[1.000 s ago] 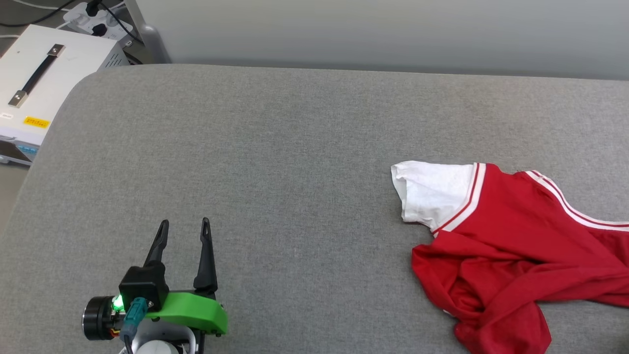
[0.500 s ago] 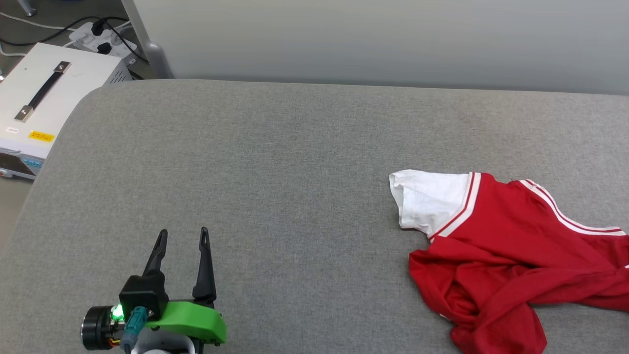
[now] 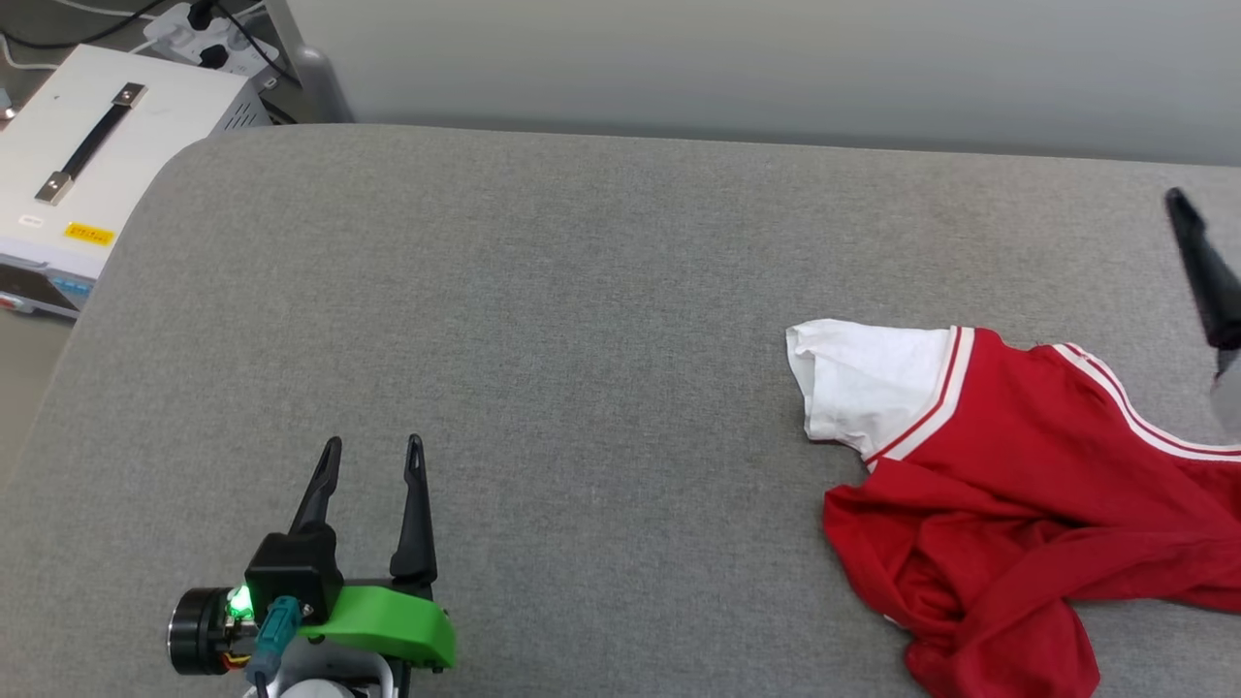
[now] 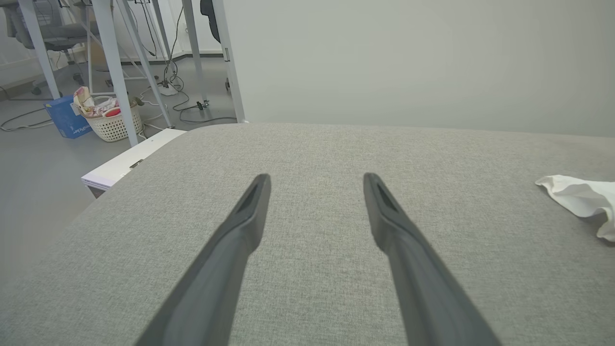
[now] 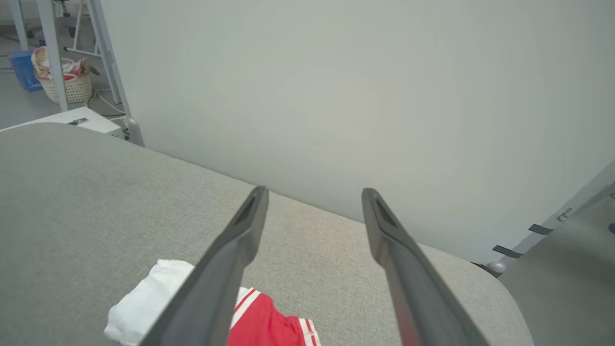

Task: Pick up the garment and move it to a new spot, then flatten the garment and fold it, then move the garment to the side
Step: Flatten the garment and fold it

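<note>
Grey fabric is stretched across the broad surface (image 3: 582,339), and a pale wall (image 3: 776,58) is seen behind it. Over on the robot's right, the garment (image 3: 1018,465) is found lying crumpled on that surface. Its white sleeve (image 3: 863,388) is spread toward the middle, while the red body is bunched and twisted toward the near edge. It is touched by neither arm. The left jaws are held wide apart at the lower left of the head view, empty, their long dark fingers (image 3: 415,504) pointed out over bare fabric, well apart from the garment. In the left wrist view, a white scrap of the sleeve is caught at the far right. The right jaws are spread wide too, with nothing gripped. One dark finger (image 3: 1202,267) is glimpsed at the head view's right edge, just beyond the garment, and in the right wrist view the sleeve and striped trim (image 5: 245,300) are seen below the fingers. Beside the surface's far left corner, a white box (image 3: 155,126) with a black handle is noted.
</note>
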### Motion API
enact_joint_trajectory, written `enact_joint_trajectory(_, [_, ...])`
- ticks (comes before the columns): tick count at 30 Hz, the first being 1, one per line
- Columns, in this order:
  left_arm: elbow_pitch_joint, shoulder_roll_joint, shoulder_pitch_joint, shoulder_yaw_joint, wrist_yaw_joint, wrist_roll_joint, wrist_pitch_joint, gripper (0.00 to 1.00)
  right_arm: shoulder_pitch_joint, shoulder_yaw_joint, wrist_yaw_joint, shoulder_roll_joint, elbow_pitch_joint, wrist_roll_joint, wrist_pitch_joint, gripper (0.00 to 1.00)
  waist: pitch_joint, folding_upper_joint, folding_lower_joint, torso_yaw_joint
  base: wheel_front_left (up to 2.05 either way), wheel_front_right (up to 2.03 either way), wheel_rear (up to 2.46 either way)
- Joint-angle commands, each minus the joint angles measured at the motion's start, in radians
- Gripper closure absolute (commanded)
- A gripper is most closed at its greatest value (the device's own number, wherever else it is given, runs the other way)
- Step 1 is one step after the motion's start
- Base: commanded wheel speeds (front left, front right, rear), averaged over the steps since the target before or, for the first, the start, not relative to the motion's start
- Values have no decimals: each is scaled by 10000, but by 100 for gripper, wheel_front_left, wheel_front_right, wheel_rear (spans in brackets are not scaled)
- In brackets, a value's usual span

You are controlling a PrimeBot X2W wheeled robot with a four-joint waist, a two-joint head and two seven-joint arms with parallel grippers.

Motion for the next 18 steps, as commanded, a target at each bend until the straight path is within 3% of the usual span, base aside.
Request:
enact_joint_trajectory(1, [-19, -42, -217, -28, -28, 77, -57, 0, -347, 575, -7, -296, -101, 321, 516, 0, 174, 0, 0, 159, 0, 0, 0])
enact_joint_trajectory(8, [-55, -51, -492, -155, 14, -16, -57, 0, -1907, 4221, -7, -1704, -394, 2072, 3005, 0, 700, 0, 0, 453, 0, 0, 0])
enact_joint_trajectory(14, [-54, -55, -901, -281, 62, -141, -57, 0, -3384, 6940, -7, -1916, 264, 2891, 4491, 0, 1308, 0, 0, 667, 0, 0, 0])
enact_joint_trajectory(18, [-51, -56, -1148, -447, 123, -264, -57, 0, -4136, 8424, -7, -1754, 1361, 3082, 4796, 0, 1663, 0, 0, 812, 0, 0, 0])
